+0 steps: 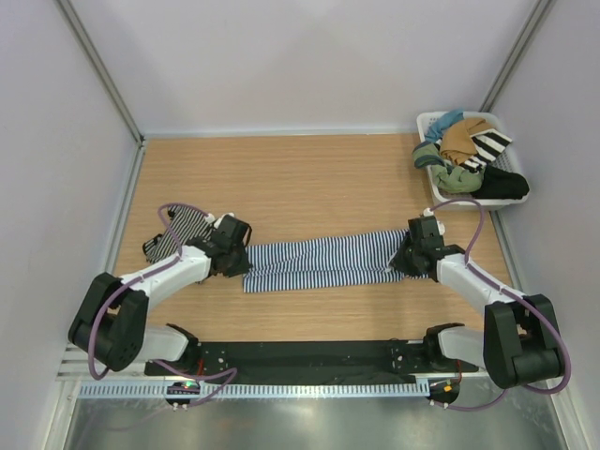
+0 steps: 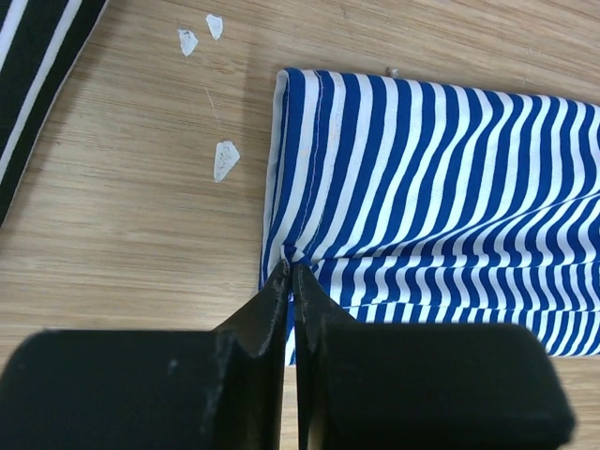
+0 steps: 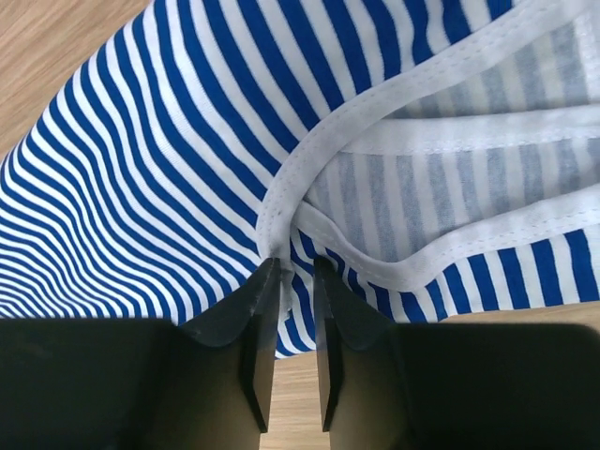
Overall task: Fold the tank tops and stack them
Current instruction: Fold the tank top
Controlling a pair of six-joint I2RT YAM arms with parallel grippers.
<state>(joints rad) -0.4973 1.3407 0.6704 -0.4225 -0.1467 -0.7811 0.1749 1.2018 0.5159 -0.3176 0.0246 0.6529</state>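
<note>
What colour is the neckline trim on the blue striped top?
White trim, clearest in the right wrist view.

The blue top point(image 1: 323, 264) carries narrow blue and white stripes, with plain white trim point(image 3: 323, 150). The other top point(image 1: 178, 230) is finely striped black and white. The tabletop point(image 1: 309, 178) is light wood grain. The left pincer point(image 2: 291, 277) and right pincer point(image 3: 295, 272) are black. The white basket point(image 1: 424, 120) holds tan, teal, green and black clothes point(image 1: 461, 141), plus one cloth point(image 1: 492, 143) in wide black and white stripes.
</note>
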